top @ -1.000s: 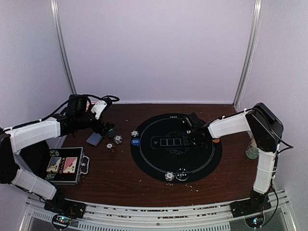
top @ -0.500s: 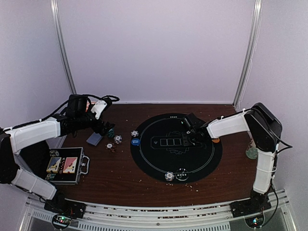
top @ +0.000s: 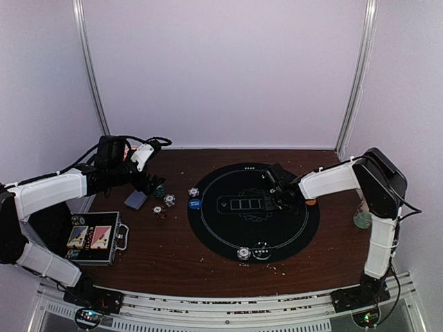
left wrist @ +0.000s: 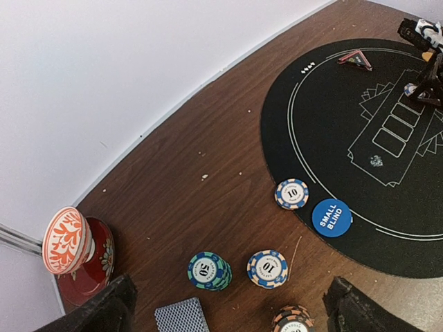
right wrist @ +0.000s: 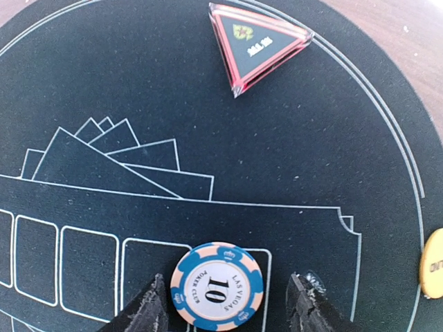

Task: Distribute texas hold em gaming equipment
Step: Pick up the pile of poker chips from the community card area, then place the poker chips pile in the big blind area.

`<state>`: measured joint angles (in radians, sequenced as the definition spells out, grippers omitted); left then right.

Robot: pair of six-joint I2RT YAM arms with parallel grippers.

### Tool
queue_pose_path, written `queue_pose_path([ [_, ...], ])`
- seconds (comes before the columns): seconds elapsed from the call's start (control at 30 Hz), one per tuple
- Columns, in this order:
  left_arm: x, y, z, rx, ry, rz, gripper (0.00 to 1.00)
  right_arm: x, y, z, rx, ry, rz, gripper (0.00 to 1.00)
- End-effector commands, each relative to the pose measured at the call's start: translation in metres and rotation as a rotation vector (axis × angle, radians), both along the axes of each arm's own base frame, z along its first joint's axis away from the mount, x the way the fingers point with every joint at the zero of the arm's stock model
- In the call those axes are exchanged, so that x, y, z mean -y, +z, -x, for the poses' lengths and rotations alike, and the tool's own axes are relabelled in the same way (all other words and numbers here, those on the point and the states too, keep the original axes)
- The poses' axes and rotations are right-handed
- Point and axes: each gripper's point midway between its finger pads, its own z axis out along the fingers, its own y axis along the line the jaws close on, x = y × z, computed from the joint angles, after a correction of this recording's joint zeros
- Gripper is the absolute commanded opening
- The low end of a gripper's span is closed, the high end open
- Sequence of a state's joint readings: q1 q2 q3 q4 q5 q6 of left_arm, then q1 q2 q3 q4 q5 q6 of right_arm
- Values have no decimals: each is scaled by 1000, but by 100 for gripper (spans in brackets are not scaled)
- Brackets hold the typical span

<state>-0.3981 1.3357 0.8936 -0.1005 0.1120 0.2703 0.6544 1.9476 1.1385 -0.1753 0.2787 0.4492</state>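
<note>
A blue-and-peach "10" poker chip [right wrist: 218,286] lies flat on the black mat's card boxes. My right gripper [right wrist: 230,299] is open around it, with a gap between the chip and each finger. A red triangle marker [right wrist: 259,45] lies further up the mat, and an orange button [right wrist: 435,273] shows at the right edge. My left gripper [left wrist: 230,306] hovers open over a teal "50" stack [left wrist: 208,270], a blue "10" chip [left wrist: 267,268], a grey-blue card [left wrist: 181,318] and an orange-and-black stack [left wrist: 292,321]. Another "10" chip [left wrist: 292,194] and the blue small-blind button [left wrist: 331,217] sit at the mat's edge.
A red patterned bowl [left wrist: 76,252] stands left of the chips near the wall. The black case [top: 93,238] with two card packs lies open at the front left. The round mat [top: 228,235] has two chips [top: 243,253] on its near rim. A greenish object [top: 361,216] stands far right.
My right gripper's jaws have widened away from the "10" chip, which now lies free on the mat. The left arm has not moved.
</note>
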Motion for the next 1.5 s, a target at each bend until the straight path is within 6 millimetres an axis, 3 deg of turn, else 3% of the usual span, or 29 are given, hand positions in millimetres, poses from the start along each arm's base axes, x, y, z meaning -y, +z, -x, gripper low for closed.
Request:
queue_pose_path([
  [0.0,-1,6,-5,34,10,26,98,-4,-13,0,-37,7,-20,60],
  [0.17,-1,6,-5,34,10,27,98,-7,-20,1,-56,15,-28,57],
  [0.4,-2,7,-5,37,11,27,98,-8,-26,3,-79,20,-29,44],
  [0.87,-4,13,-4,51,18,28,98,6,-7,12,-55,-23,-21,34],
  [1.2,-2,13,-3,48,9,36,98,42,9,48,-20,-82,-34,33],
  [1.47,-3,15,-2,52,10,37,98,87,8,72,-11,-168,-11,33],
])
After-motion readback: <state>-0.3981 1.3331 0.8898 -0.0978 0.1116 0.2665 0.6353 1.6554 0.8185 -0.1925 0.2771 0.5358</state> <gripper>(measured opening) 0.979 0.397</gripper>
